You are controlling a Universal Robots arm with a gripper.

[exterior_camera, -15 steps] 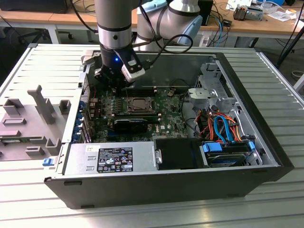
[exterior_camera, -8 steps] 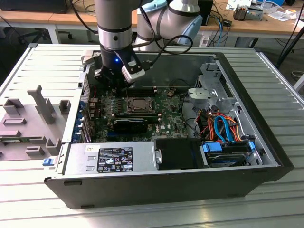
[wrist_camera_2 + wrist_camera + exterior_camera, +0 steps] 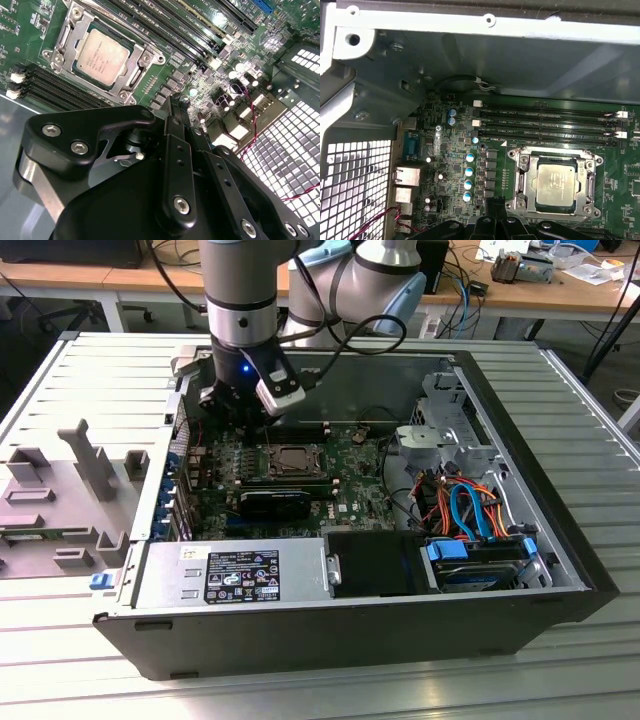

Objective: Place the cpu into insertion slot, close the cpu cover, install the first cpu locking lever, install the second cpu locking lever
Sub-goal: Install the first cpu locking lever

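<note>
Above the motherboard, just beside the insertion slot, the end effector hangs with its fingers drawn together and nothing between them. It appears to touch nothing, and its tip sits over the small square components next to the slot. The cpu lies flat in that slot, silver top up. The cpu cover lies down around it, framing the chip. Placing and covering therefore look done, and the step in hand is judged to be the locking levers. Whether either is latched cannot be told. Lever work calls for a fine, low approach, since the memory slots crowd two opposite sides of the slot. The open computer case rests on the slatted bench.
</note>
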